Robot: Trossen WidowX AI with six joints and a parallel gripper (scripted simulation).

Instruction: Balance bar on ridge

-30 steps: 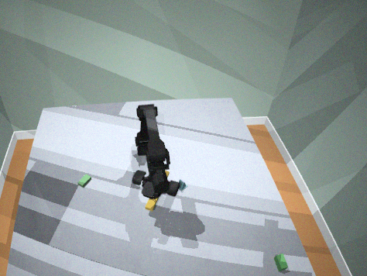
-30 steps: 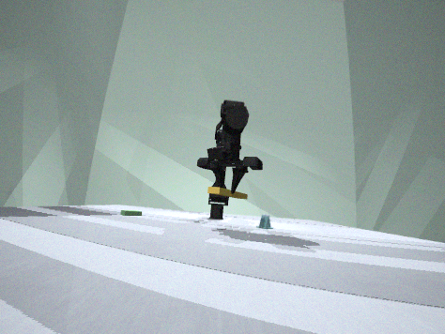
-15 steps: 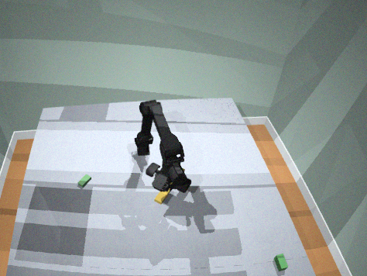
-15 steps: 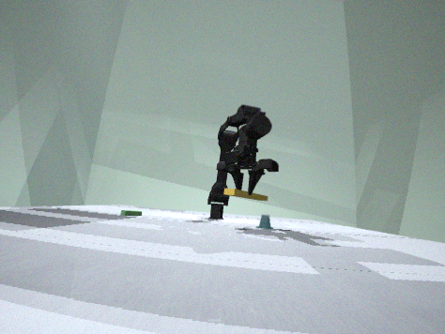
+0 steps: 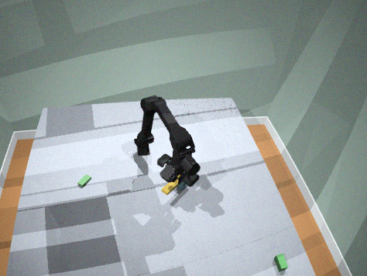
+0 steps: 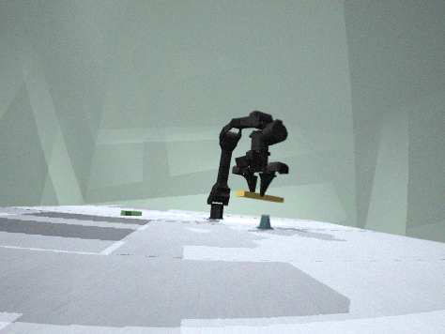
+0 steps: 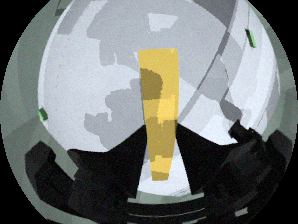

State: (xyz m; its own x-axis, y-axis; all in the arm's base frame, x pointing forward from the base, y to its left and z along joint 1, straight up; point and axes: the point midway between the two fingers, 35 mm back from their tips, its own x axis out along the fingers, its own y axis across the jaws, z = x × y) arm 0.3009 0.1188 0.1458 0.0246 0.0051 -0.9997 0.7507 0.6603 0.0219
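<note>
A long yellow bar (image 5: 169, 188) (image 6: 274, 198) (image 7: 162, 100) hangs in the air, held between the fingertips of my gripper (image 6: 257, 193) (image 7: 161, 127), which is shut on it. In the exterior view its right end looks slightly lower than its left; whether it is truly tilted I cannot tell. A small blue-grey ridge (image 5: 181, 186) (image 6: 265, 222) stands on the table below the bar, with a visible gap between them in the exterior view. In the top view the gripper and bar partly cover the ridge. In the wrist view the bar hides most or all of it.
One green block (image 5: 84, 181) (image 6: 131, 213) (image 7: 251, 38) lies on the table to the left in the top and exterior views. Another green block (image 5: 281, 262) (image 7: 43, 115) lies at the near right in the top view. Orange strips (image 5: 286, 180) run along the table's sides.
</note>
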